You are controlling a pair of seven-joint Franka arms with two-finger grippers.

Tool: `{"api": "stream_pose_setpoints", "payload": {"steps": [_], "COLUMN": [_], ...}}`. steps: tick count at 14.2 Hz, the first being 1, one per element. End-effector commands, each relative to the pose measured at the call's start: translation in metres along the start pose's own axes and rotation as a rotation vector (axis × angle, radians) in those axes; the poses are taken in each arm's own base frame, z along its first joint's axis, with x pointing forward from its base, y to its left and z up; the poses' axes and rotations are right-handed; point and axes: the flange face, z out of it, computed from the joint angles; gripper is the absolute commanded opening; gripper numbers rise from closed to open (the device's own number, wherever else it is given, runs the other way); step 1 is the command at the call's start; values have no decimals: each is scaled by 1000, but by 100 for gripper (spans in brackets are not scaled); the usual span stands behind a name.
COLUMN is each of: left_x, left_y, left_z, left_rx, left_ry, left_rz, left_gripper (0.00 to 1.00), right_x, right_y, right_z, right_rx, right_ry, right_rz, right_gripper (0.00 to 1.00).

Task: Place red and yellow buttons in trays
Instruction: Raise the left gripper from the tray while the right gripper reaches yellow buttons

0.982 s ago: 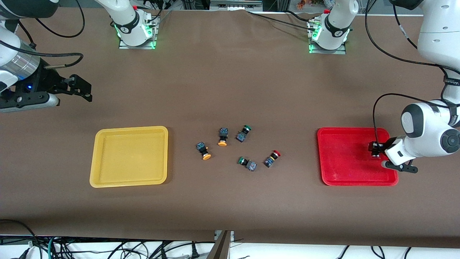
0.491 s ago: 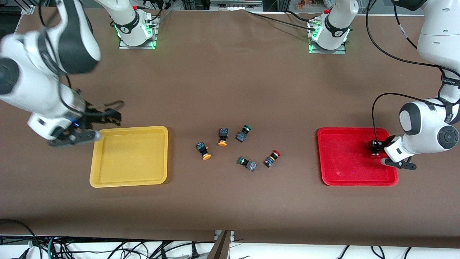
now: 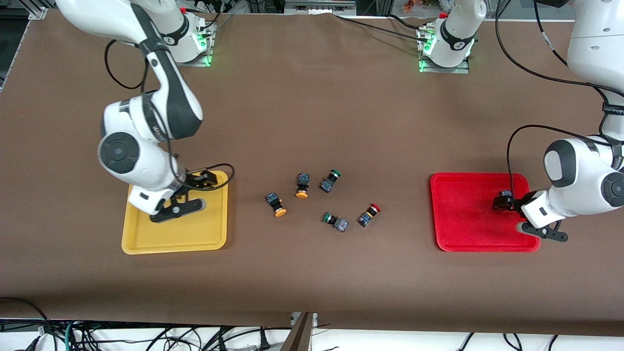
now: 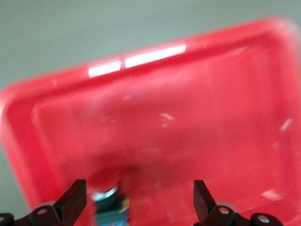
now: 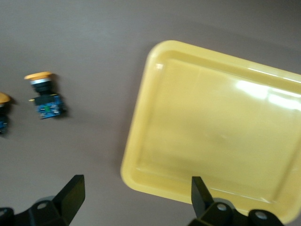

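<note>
Front view: brown cloth-covered table [image 3: 312,122], with two Franka arms reaching in from the top edge.

Trays. A shallow yellow rectangular plastic tray [image 3: 146,239] lies toward the right arm's end of the table; a matching red plastic tray [image 3: 463,214] lies toward the left arm's end.

End effectors. The right end effector [image 3: 187,187] is over the yellow tray, fingers apart — the right wrist view shows both dark fingertips [image 5: 70,193] spread wide, nothing between them. The left end effector [image 3: 507,202] is over the red tray, fingers apart; the left wrist view shows a red-capped push-button switch with a dark body [image 4: 109,200] in the red tray, between the spread fingertips and just beside one; whether it touches cannot be told.

Buttons on the table between the trays:
- two orange-capped switches [image 3: 276,204] [image 3: 302,185], nearer the yellow tray;
- one red-capped switch [image 3: 369,215], nearer the red tray;
- two green-capped switches [image 3: 330,181] [image 3: 335,221] — one farther from the front camera, one nearer.
</note>
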Motion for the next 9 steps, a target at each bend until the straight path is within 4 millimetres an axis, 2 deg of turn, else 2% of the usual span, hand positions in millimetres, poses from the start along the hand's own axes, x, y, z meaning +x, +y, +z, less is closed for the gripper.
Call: {"api": "stream_pose_setpoints", "payload": {"steps": [1, 2, 4, 5, 6, 9], "left_x": [36, 49, 70, 79, 86, 95], "left_y": [82, 117, 173, 205, 232, 285], "left_z": [-5, 0, 11, 16, 21, 48], "left_rx": [-2, -5, -7, -9, -9, -17], "left_ry": [6, 7, 14, 19, 34, 78], "left_rz": [57, 62, 47, 73, 91, 120], "left_gripper": [100, 100, 100, 100, 100, 100], "right_x": [13, 19, 24, 27, 31, 33], "right_y": [-48, -66, -115, -127, -130, -144], "right_z": [18, 33, 71, 87, 103, 145], "right_rx": [14, 40, 115, 126, 124, 110], "right_ry": [49, 80, 108, 143, 179, 221], "right_rz": [60, 77, 91, 93, 88, 44], "right_gripper": [100, 100, 100, 100, 100, 100]}}
